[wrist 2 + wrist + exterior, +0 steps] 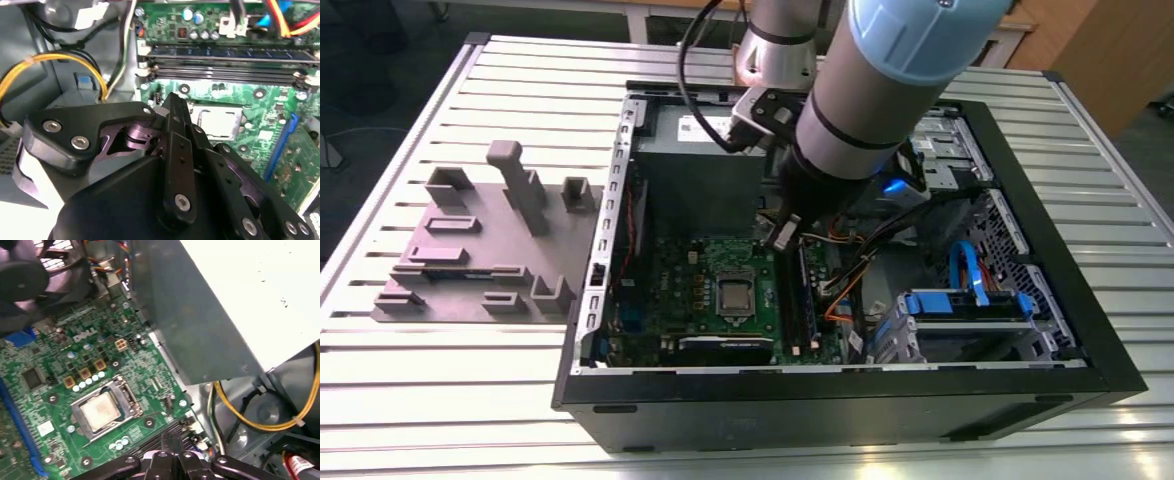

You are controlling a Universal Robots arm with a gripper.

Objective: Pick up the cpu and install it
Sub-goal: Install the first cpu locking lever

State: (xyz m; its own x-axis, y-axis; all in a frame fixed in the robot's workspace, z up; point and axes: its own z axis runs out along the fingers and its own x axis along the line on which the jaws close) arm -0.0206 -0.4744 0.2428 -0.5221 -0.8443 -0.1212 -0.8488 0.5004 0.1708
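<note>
The cpu is a small silver square lying flat in the metal socket frame on the green motherboard inside the open computer case. Both wrist views show the cpu with its top bare. My gripper hangs above the board, off to the side of the socket and over the memory slots. Its black fingers stand pressed together with nothing seen between them. The gripper is clear of the cpu and does not touch it.
A grey-mauve plastic tray with upright blocks lies on the slatted table at the exterior view's left. Inside the case are the grey power supply box, yellow cables, and a blue drive cage at the exterior view's right.
</note>
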